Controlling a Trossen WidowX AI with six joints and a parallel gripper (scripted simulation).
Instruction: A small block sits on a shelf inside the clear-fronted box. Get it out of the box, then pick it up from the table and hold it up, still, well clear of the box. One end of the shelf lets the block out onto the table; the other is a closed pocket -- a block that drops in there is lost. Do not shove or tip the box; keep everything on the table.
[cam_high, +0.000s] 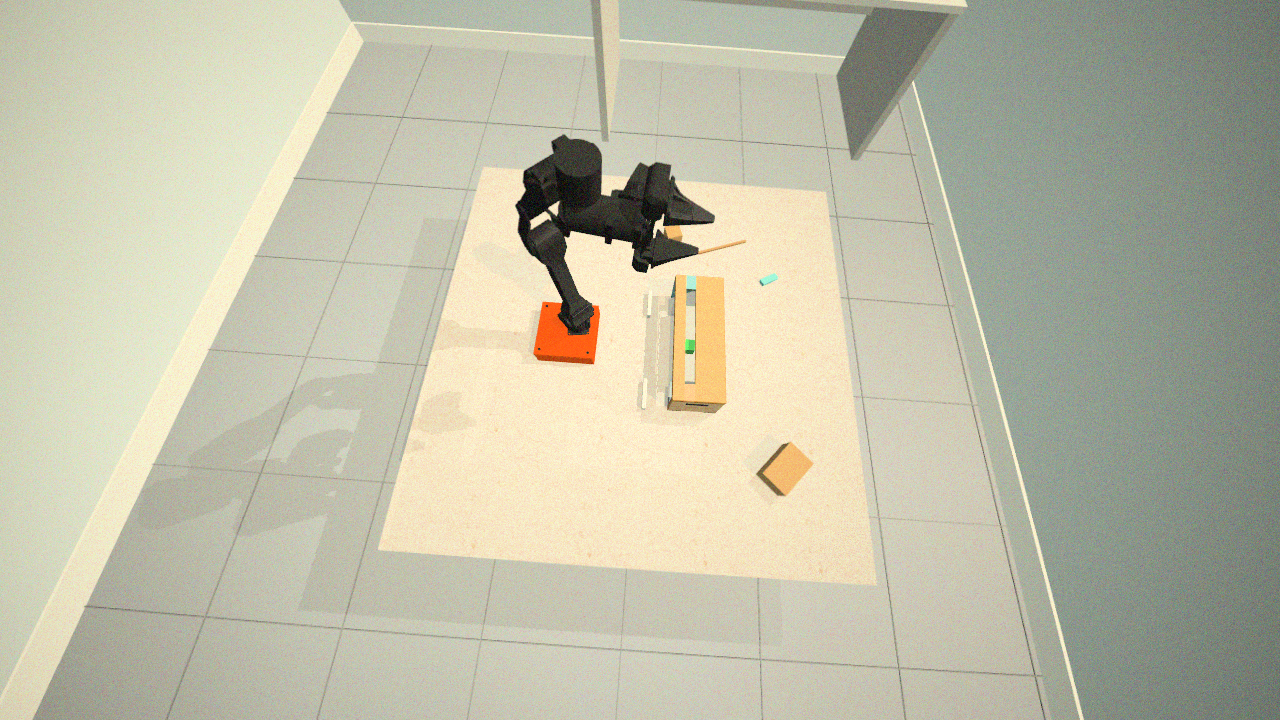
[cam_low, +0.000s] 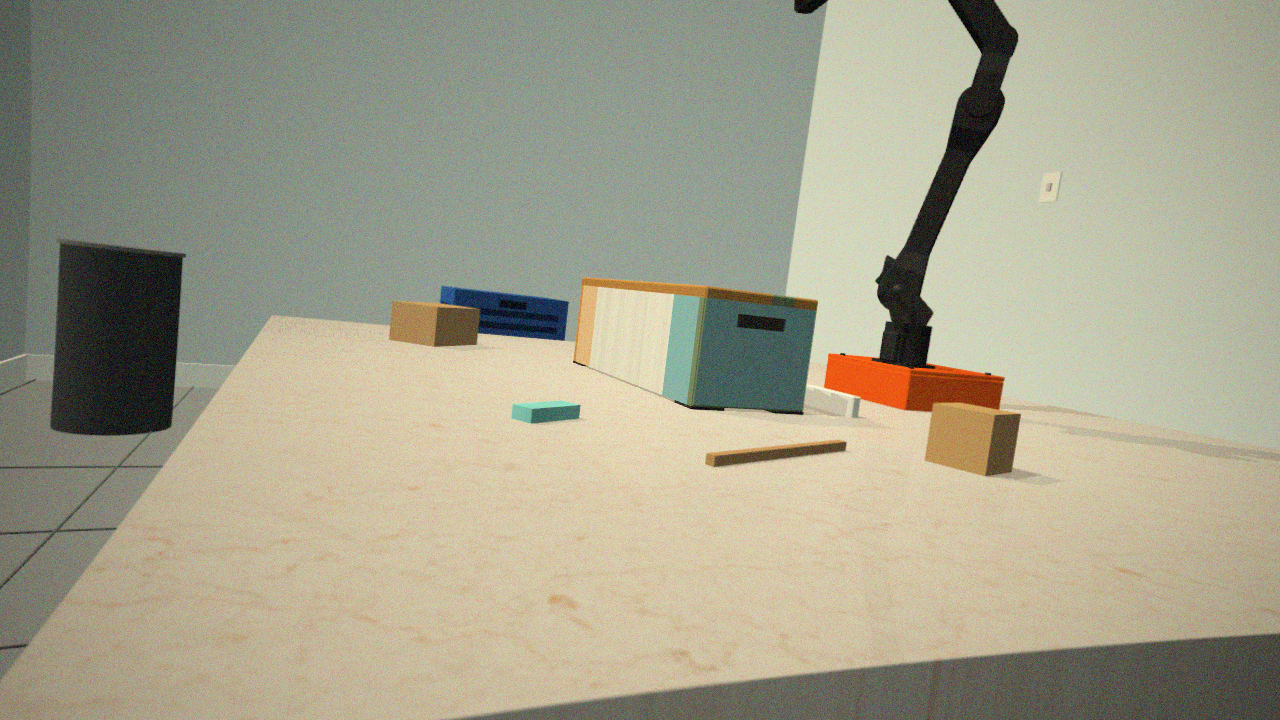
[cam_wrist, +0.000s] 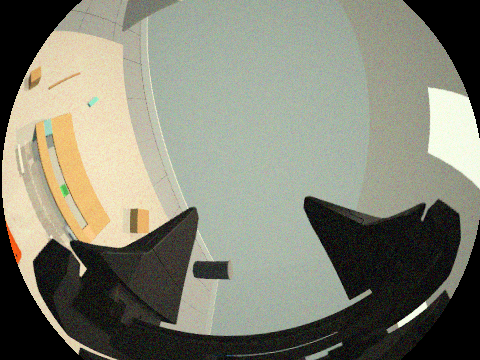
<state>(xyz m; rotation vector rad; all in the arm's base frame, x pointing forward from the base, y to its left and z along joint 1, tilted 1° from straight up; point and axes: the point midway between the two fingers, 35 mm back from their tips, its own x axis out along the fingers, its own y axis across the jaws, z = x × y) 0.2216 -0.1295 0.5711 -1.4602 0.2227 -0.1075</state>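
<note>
The green block (cam_high: 690, 346) (cam_wrist: 64, 190) is inside the slotted-top box (cam_high: 708, 344) (cam_low: 747, 358) (cam_wrist: 75, 165), seen through the slot partway along. Its release, table pickup and steady raised hold all remain. The gripper (cam_high: 706, 234) (cam_wrist: 252, 208) is raised, fingers wide apart and holding nothing. Beyond the box's teal end lie a thin wooden stick (cam_high: 723, 246) (cam_low: 776, 453) (cam_wrist: 64, 81) and a teal bar (cam_high: 768, 279) (cam_low: 546, 411) (cam_wrist: 93, 102).

Small green block (cam_high: 690, 346) (cam_wrist: 64, 190) on the shelf inside the long wood-topped box (cam_high: 708, 340) (cam_low: 693, 340) (cam_wrist: 80, 170).

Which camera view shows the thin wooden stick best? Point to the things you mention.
The exterior view: the stick (cam_high: 723, 246) (cam_low: 776, 453) (cam_wrist: 64, 81) lies there unobstructed, large enough to show its squared end. The top view partly hides it behind the end effector (cam_high: 706, 234) (cam_wrist: 251, 202); the wrist view shows it tiny.
</note>
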